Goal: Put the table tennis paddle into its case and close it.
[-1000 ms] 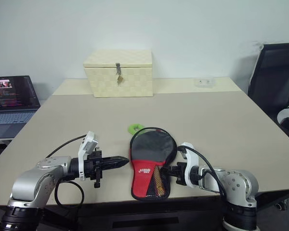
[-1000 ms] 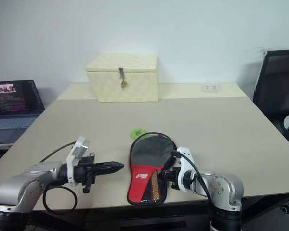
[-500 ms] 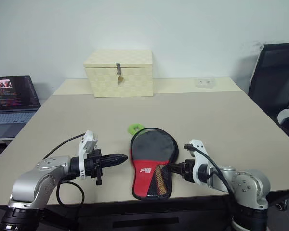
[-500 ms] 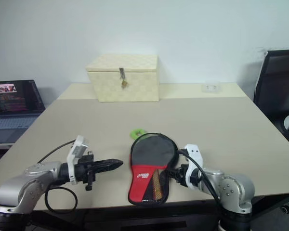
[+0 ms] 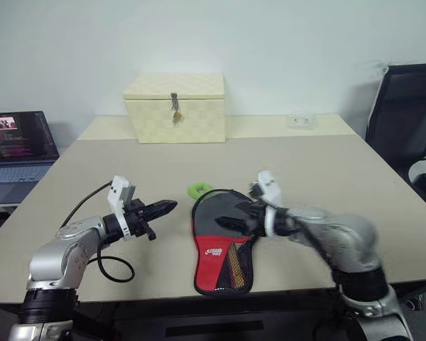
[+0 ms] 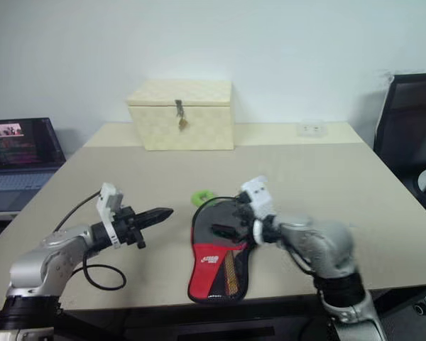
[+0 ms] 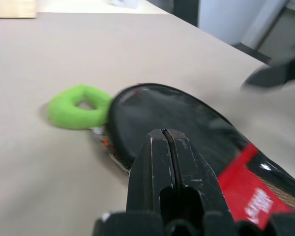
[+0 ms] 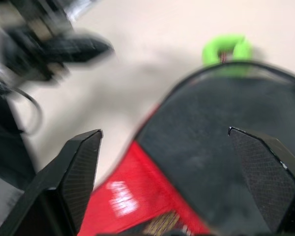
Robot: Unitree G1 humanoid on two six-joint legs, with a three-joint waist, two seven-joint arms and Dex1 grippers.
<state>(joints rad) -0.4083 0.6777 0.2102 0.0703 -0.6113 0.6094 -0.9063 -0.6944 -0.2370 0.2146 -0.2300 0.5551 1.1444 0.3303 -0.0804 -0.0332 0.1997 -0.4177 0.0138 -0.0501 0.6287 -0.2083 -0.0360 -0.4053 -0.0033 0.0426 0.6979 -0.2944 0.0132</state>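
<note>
With the right gripper [image 6: 227, 222] spread wide over the case [image 5: 224, 241], drop it toward the red pocket's top edge; keep the clenched left gripper [image 5: 165, 207] just left, clear of the case.

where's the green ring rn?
The green ring lies on the table at the far end of the case, touching its rim, between the two grippers and nearer than the cream box.

Soft black fabric case [image 5: 224, 241] with red mesh pocket, cream woven box [image 5: 176, 108], matt beige table [image 5: 326, 177]
</note>
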